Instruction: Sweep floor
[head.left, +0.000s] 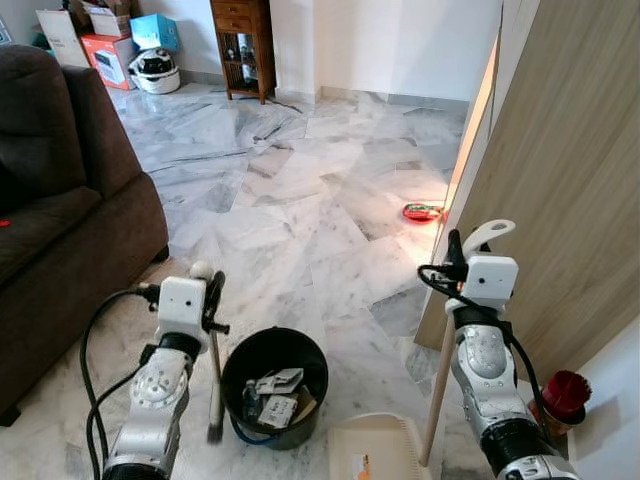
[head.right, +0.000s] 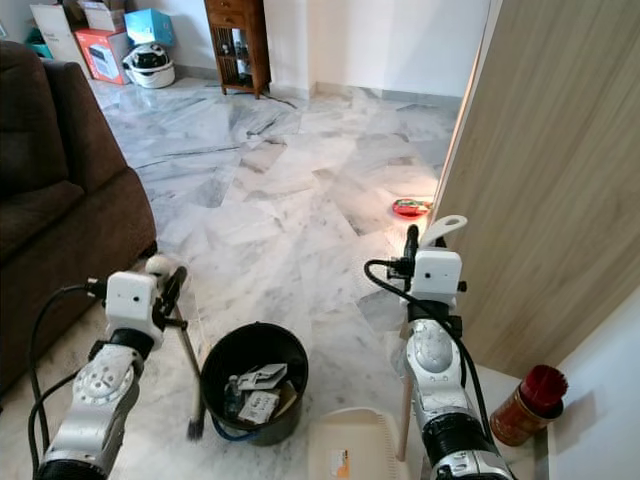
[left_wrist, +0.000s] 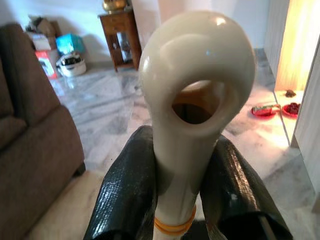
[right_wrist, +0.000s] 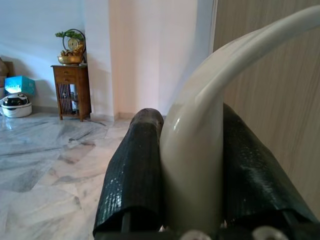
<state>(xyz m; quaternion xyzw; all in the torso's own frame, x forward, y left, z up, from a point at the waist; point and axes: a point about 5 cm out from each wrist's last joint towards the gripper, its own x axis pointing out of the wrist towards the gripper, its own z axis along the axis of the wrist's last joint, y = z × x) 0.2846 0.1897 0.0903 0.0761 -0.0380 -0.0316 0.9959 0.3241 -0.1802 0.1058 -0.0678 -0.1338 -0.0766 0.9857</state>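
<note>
My left gripper (head.left: 212, 292) is shut on the cream, loop-topped handle (left_wrist: 195, 80) of a small broom, whose thin shaft runs down to dark bristles (head.left: 214, 432) on the marble floor, beside a black bucket (head.left: 236, 366). My right gripper (head.left: 456, 252) is shut on the curved cream grip (head.left: 489, 232) of a long-handled dustpan. Its wooden pole (head.left: 437, 385) drops to the cream pan (head.left: 372, 448) on the floor between my arms. A red scrap of litter (head.left: 422, 211) lies further ahead, by the foot of the wooden panel.
The bucket holds paper and packaging waste. A brown sofa (head.left: 70, 210) is close on my left, a tall wooden panel (head.left: 560, 170) on my right. A red-lidded jar (head.left: 562, 396) stands at its foot. Far back are a wooden cabinet (head.left: 245, 45) and boxes (head.left: 108, 55).
</note>
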